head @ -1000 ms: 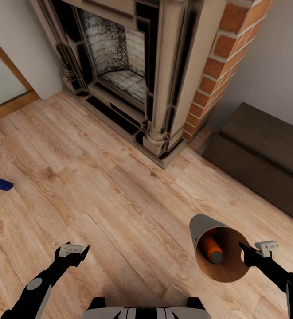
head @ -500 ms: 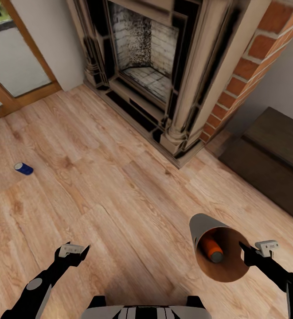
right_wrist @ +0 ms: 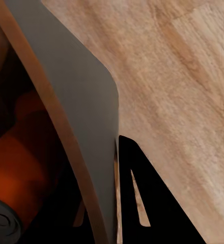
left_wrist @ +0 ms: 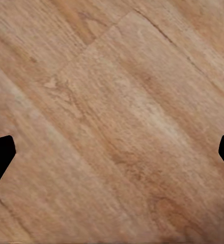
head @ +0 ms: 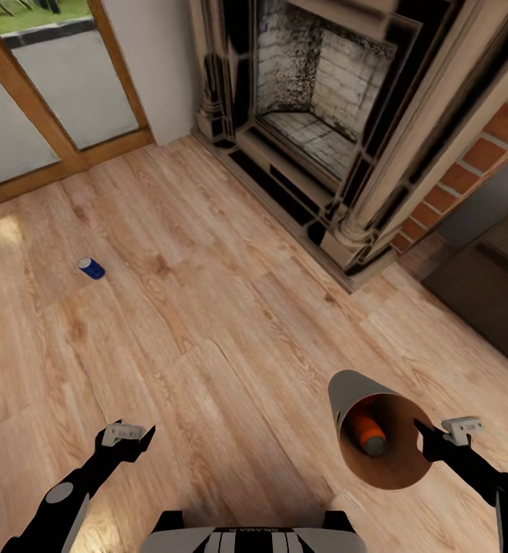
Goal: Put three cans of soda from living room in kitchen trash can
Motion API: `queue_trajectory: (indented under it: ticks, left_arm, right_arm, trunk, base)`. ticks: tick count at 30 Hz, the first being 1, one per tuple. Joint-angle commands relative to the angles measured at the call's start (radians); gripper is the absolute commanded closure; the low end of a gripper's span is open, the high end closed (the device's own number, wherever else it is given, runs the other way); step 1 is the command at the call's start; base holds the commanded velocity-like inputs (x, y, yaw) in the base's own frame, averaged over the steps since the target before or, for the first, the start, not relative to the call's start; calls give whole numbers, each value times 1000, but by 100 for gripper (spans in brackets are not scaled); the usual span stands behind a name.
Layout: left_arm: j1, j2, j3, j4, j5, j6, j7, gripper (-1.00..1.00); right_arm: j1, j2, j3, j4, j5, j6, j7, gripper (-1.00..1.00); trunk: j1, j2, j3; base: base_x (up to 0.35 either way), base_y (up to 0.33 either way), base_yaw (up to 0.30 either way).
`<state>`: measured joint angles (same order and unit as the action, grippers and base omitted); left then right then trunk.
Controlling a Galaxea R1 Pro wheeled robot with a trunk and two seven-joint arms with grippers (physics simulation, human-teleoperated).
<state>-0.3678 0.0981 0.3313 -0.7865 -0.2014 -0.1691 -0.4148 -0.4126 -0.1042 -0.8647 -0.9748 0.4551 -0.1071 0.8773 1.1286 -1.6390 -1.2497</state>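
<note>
A dark blue can of soda stands upright on the wood floor, far ahead and left of my left gripper. That gripper hangs open over bare planks, its fingertips wide apart. My right gripper is shut on the rim of the trash can, which is held tilted with its copper-brown inside facing me. An orange can of soda with a grey top lies inside it. In the right wrist view the bin wall runs between the fingers, with the orange can beside it.
A stone fireplace with a brick side stands ahead and right. Wood-framed glass doors are at the far left. A dark low cabinet sits at the right. Light wood floor stretches between me and the blue can.
The whole view has swung left: the fireplace slid right and the glass doors came in. The blue can now sits farther in and higher in the picture. Both arms and the bin kept their pose.
</note>
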Motion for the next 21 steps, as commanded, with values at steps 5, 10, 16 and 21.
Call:
queue_trajectory:
  ticks: [5, 10, 16, 21]
  left_arm:
    - [0, 0, 0, 1, -1, 1, 2, -100]
    - [0, 0, 0, 1, -1, 5, 1, -100]
    - [0, 0, 0, 1, 0, 12, 1, -100]
    - [0, 0, 0, 1, 0, 11, 2, -100]
  right_arm:
    - [0, 0, 0, -1, -7, 3, 8, 100]
    - [0, 0, 0, 0, -7, 3, 8, 100]
    - [0, 0, 0, 1, -7, 3, 8, 100]
    - [0, 0, 0, 1, -8, 3, 8, 100]
  trunk:
    - [0, 0, -3]
    - [0, 0, -5]
    - [0, 0, -7]
    - [0, 0, -7]
  base:
    - [-1, 77, 223]
    - [113, 16, 223]
    - [300, 2, 107]
    - [154, 0, 6]
